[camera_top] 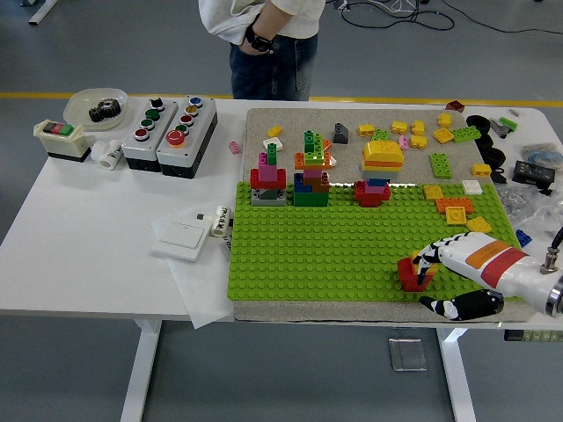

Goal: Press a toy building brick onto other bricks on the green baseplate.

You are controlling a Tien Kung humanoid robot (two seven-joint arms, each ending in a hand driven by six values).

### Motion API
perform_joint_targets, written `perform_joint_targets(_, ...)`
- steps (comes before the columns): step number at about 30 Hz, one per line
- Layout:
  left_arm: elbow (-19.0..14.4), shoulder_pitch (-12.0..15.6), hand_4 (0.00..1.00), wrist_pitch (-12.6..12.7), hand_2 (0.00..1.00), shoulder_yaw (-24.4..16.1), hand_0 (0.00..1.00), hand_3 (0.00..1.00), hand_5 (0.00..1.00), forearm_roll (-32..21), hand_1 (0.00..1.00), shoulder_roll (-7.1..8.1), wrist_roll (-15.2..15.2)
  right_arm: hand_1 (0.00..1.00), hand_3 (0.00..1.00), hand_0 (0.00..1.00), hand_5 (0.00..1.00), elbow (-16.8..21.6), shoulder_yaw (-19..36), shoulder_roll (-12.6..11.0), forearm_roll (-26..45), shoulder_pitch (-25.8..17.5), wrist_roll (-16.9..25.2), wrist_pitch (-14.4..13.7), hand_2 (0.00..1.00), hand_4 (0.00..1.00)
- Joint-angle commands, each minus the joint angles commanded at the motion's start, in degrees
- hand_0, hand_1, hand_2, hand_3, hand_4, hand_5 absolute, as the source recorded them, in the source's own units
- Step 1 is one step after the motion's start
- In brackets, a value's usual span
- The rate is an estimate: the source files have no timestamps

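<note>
Your right hand (440,268) was low at the near right corner of the green baseplate (352,242), fingers partly open at a red brick (410,274). The brick sat at the plate's near edge, well apart from the built stacks (310,171) at the far side. Judged: a yellow brick already sat on top of the red one. Left arm not seen.

Red brick (410,274) sits upright on green baseplate (325,246) near its front right corner, fingers at it. Three small multicoloured brick stacks (310,171) stand along baseplate's far edge.
</note>
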Motion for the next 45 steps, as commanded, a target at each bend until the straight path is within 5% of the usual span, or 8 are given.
perform_joint_targets(27,0.1,0.7,0.788,-0.1,0.9,-1.2,0.801,0.755,0.765,1.7,0.884,-0.15,0.6,0.676,0.554,0.693,0.471,0.0,5.1,0.4,2.9,-0.6,0.6,-2.1,0.713,0.668)
perform_joint_targets(31,0.1,0.7,0.788,-0.1,0.9,-1.3,0.801,0.755,0.765,2.0,0.884,-0.15,0.6,0.696,0.578,0.718,0.468,0.0,6.6,1.3,6.2,0.0,0.4,-7.2,0.732,0.675)
perform_joint_targets(35,0.1,0.7,0.788,-0.1,0.9,-1.3,0.801,0.755,0.765,2.0,0.884,-0.16,0.6,0.696,0.578,0.718,0.468,-1.7,8.6,2.2,13.0,0.7,-0.7,-16.0,0.732,0.675)
perform_joint_targets(36,0.1,0.6,0.788,-0.1,0.9,-1.3,0.804,0.753,0.765,1.9,0.884,-0.17,0.6,0.761,0.746,0.786,0.519,-2.3,9.0,2.3,15.1,0.9,-0.7,-17.8,0.803,0.788)
perform_joint_targets(41,0.1,0.5,0.788,-0.1,0.9,-1.1,0.804,0.753,0.765,1.6,0.884,-0.17,0.5,0.761,0.746,0.786,0.519,-5.5,11.8,3.0,27.0,1.7,-0.2,-27.0,0.803,0.788)
perform_joint_targets(42,0.1,0.5,0.787,-0.1,0.9,-1.1,0.805,0.754,0.764,1.6,0.884,-0.17,0.5,0.841,0.91,0.868,0.707,-5.6,11.9,3.0,29.6,1.8,-0.1,-27.5,0.899,0.998)
perform_joint_targets(45,0.1,0.4,0.787,-0.2,0.9,-1.1,0.805,0.754,0.764,1.5,0.884,-0.17,0.5,0.841,0.91,0.868,0.707,-6.9,14.3,3.1,37.1,2.1,0.9,-29.7,0.899,0.998)
